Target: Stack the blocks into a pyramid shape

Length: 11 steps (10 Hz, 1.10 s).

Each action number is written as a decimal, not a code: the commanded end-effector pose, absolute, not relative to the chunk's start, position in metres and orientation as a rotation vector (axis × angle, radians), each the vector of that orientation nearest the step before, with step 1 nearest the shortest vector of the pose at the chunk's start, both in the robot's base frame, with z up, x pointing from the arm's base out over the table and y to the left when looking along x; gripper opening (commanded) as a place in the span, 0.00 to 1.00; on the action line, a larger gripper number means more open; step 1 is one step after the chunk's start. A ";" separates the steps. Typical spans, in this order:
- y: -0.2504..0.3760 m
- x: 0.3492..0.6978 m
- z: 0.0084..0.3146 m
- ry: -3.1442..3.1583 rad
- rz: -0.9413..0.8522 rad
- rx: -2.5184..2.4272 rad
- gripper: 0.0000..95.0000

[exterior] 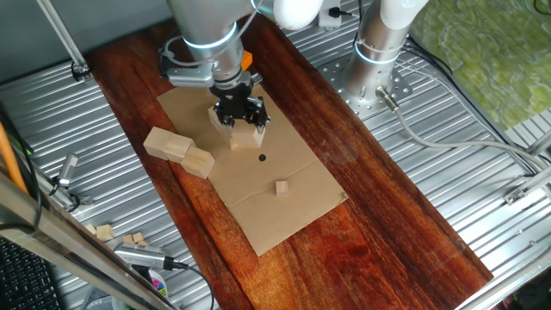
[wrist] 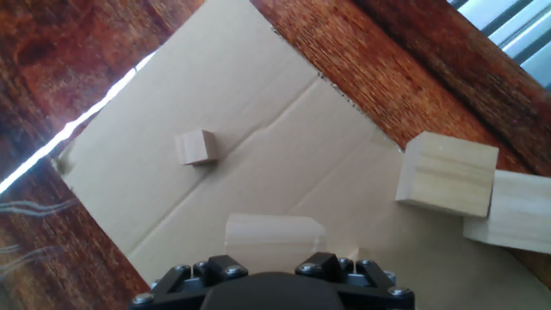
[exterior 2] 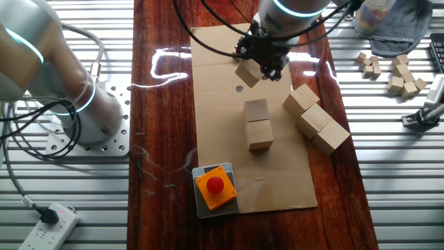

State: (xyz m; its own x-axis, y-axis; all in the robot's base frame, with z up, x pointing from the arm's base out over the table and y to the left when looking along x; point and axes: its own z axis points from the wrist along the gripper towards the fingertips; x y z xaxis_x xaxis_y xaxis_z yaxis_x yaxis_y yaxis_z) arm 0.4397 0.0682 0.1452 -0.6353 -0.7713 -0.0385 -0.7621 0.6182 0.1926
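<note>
My gripper [exterior: 244,126] is shut on a pale wooden block [exterior 2: 248,73] and holds it tilted well above the cardboard; the block also shows low in the hand view [wrist: 274,231]. Two blocks [exterior 2: 258,122] lie end to end in a short row in the middle of the cardboard, a little apart from the held one. Three more blocks [exterior 2: 314,118] lie touching in a diagonal line at the cardboard's edge; they show in both fixed views [exterior: 179,151] and two of them in the hand view [wrist: 448,175].
A cardboard sheet [exterior 2: 215,62] covers part of the wooden table. A tiny wooden cube [wrist: 195,146] and a black dot [exterior: 262,158] lie near the gripper. An orange block with a red button [exterior 2: 215,186] stands at the cardboard's edge. Small wooden pieces [exterior 2: 399,69] lie on the metal.
</note>
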 end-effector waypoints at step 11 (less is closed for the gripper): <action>0.072 0.437 0.134 -2.105 -0.010 2.324 0.00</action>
